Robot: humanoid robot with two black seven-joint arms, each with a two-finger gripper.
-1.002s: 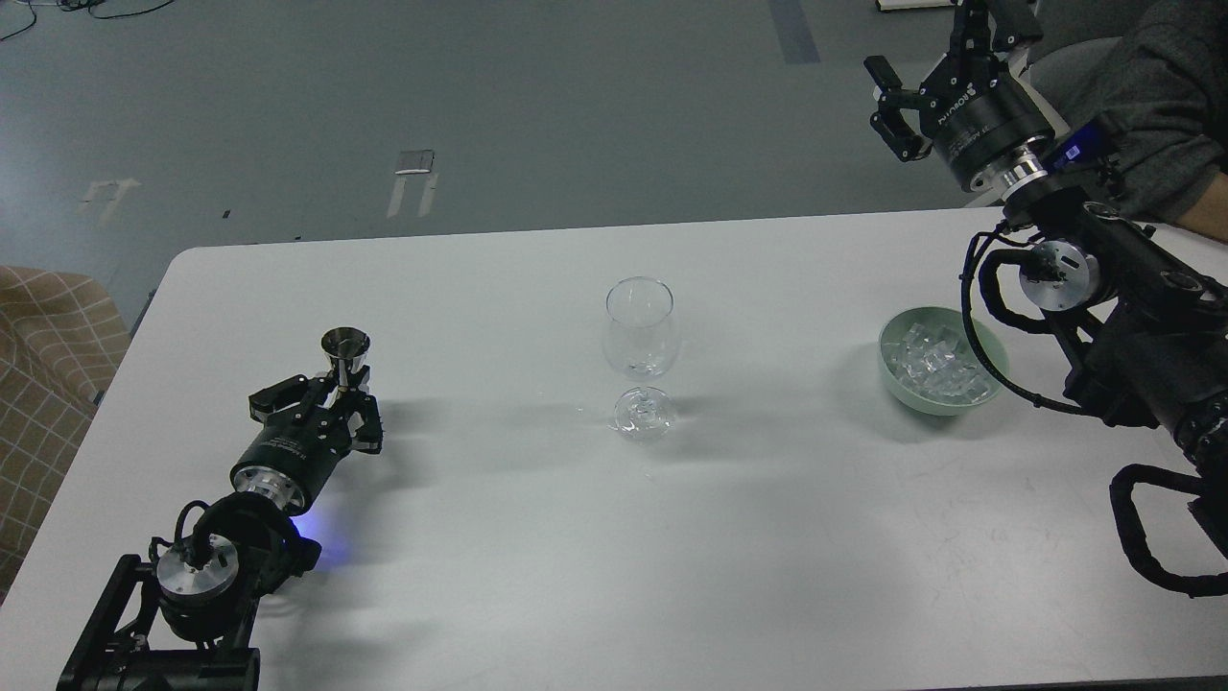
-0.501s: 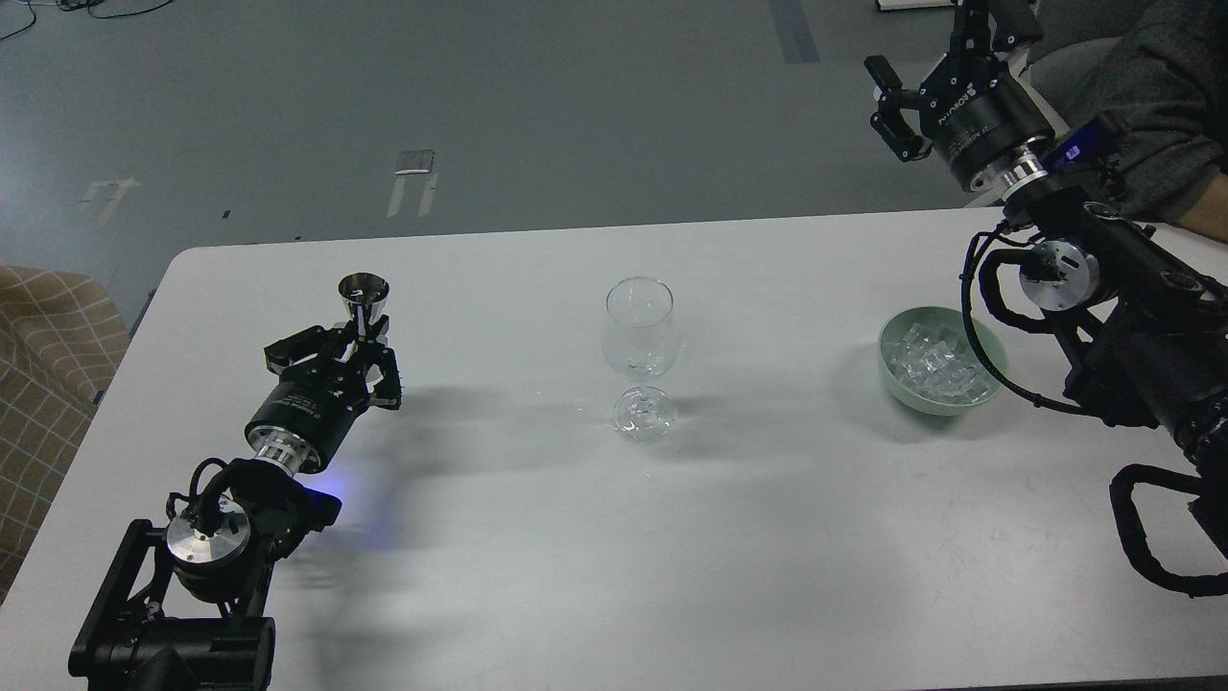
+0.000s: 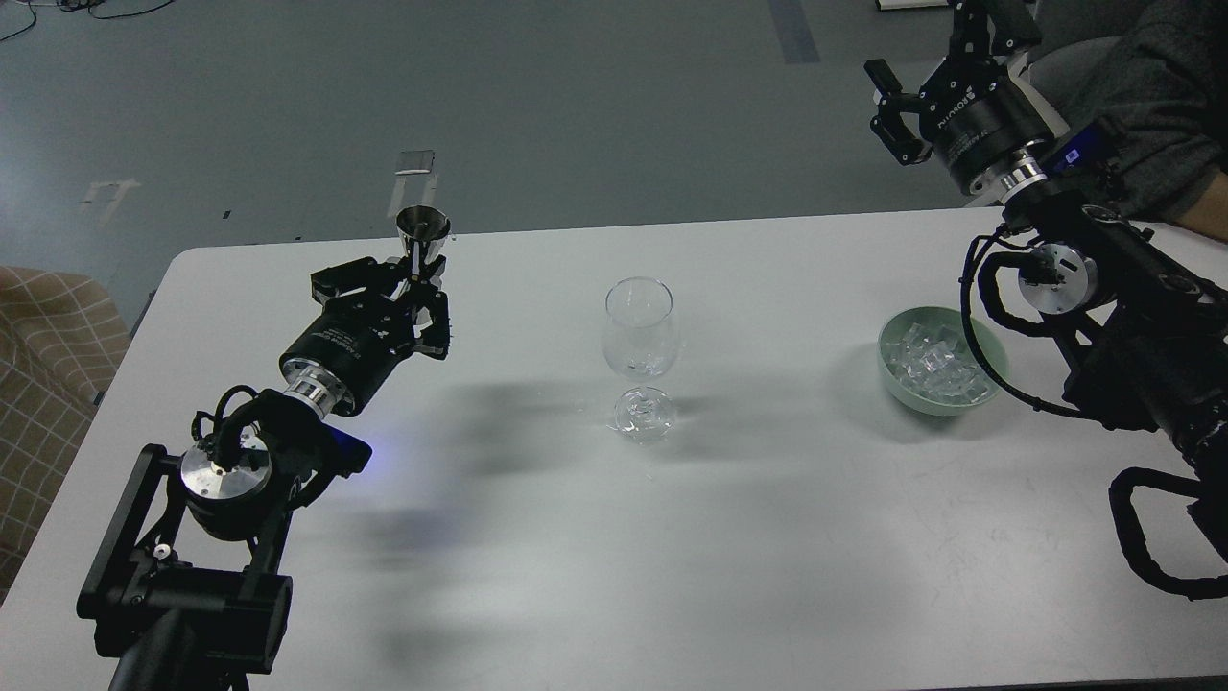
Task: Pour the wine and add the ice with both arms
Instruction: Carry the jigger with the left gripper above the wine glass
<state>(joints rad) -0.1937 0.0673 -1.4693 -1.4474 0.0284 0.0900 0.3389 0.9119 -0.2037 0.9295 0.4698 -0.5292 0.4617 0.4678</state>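
Observation:
A clear empty wine glass [image 3: 641, 331] stands upright at the table's middle. My left gripper [image 3: 411, 288] is shut on a small steel jigger cup [image 3: 423, 230] and holds it upright, raised above the table, left of the glass. A heap of clear ice [image 3: 933, 361] fills a pale green bowl [image 3: 994, 355] at the right. My right gripper [image 3: 935, 48] is raised high beyond the table's far right edge, above and behind the bowl, its fingers spread and empty; its top is cut off by the frame.
The white table [image 3: 614, 537] carries only the glass and bowl. A person's grey-sleeved arm [image 3: 1151, 106] rests at the far right corner. A checked cloth [image 3: 48, 355] lies left of the table.
My left gripper has lifted the jigger off the table and carried it up and right toward the glass. The right arm has barely moved.

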